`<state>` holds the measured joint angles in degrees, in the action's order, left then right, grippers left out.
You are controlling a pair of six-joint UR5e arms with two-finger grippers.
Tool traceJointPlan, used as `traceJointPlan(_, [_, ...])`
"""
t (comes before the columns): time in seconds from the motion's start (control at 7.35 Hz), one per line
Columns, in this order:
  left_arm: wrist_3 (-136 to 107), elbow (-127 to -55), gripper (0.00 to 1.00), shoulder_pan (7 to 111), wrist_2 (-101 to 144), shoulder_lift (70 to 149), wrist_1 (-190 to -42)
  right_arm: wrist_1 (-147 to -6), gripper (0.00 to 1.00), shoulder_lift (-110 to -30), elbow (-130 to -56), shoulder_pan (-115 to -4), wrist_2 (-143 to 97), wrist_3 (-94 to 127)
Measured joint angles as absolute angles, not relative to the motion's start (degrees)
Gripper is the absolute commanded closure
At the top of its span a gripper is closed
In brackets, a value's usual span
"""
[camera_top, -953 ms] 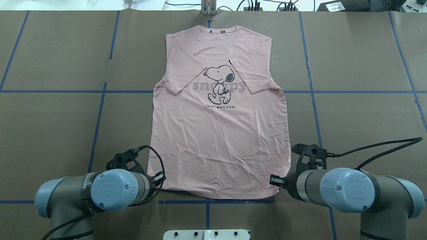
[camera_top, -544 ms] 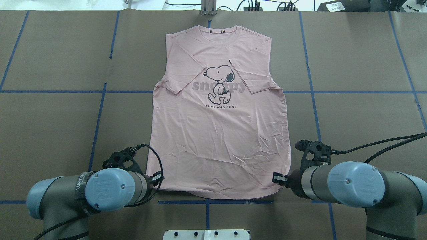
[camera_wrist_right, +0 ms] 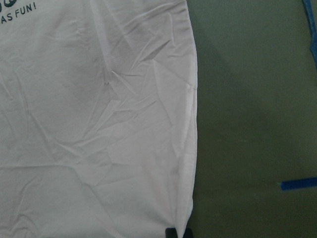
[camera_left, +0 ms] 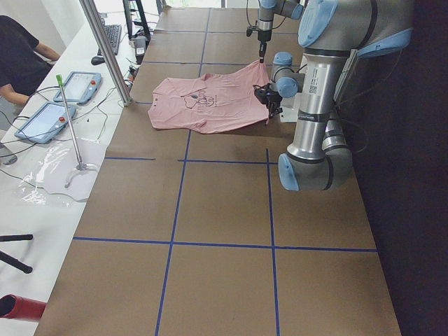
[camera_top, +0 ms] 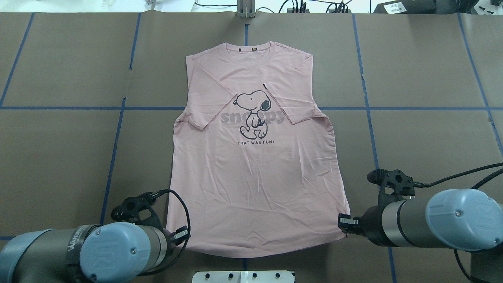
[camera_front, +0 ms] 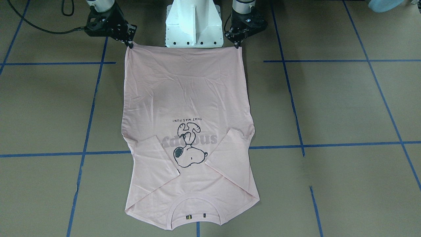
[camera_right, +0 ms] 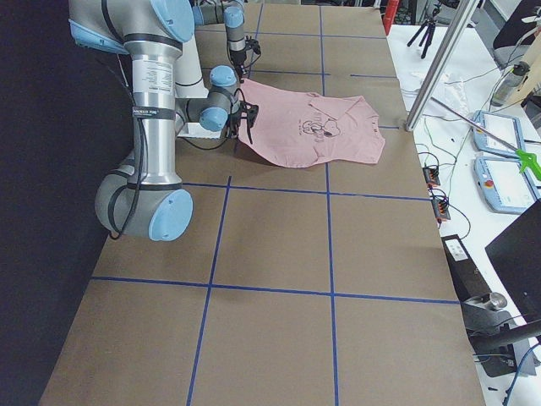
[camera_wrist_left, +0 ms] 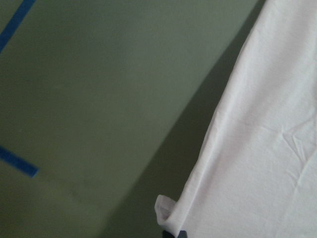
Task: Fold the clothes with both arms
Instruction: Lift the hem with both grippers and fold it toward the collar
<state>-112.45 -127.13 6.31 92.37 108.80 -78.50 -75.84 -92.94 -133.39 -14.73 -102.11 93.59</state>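
The pale pink clothes, a T-shirt with a cartoon dog print, lie face up on the brown table, both sleeves folded in over the chest. The collar points away from the robot. My left gripper is shut on the hem's left corner, and my right gripper is shut on the hem's right corner. In the front-facing view the left gripper and right gripper hold the hem taut just in front of the base. Each wrist view shows the pinched shirt corner at its bottom edge.
The white pedestal base stands right behind the hem. Blue tape lines cross the table cover. A side bench with tablets, a metal post and a seated person lies beyond the table's far edge.
Both arms have pulled back toward the robot with the hem corners. The whole shirt has slid toward the robot and slightly left, and the right arm has moved outward.
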Motion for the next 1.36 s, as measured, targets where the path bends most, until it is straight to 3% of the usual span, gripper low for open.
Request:
traceJointPlan(0.41, [-112.41,-133.68,1.0,3.35,92.47,109.18,-71.43,-75.85,1.0,-95.63,-137.58,-11.84,-103.64,94.08])
traceJointPlan(0.68, [-109.63,-134.12,1.0,7.2,93.22,110.32,-70.75,-75.8,1.0,-90.41,-133.21,-14.94,-101.96,93.88])
traceJointPlan(1.36, [-91.23,-122.54,1.0,27.79,96.91,116.13,-72.14,-75.85,1.0,-72.07,-117.08,-37.77,-105.63,87.11])
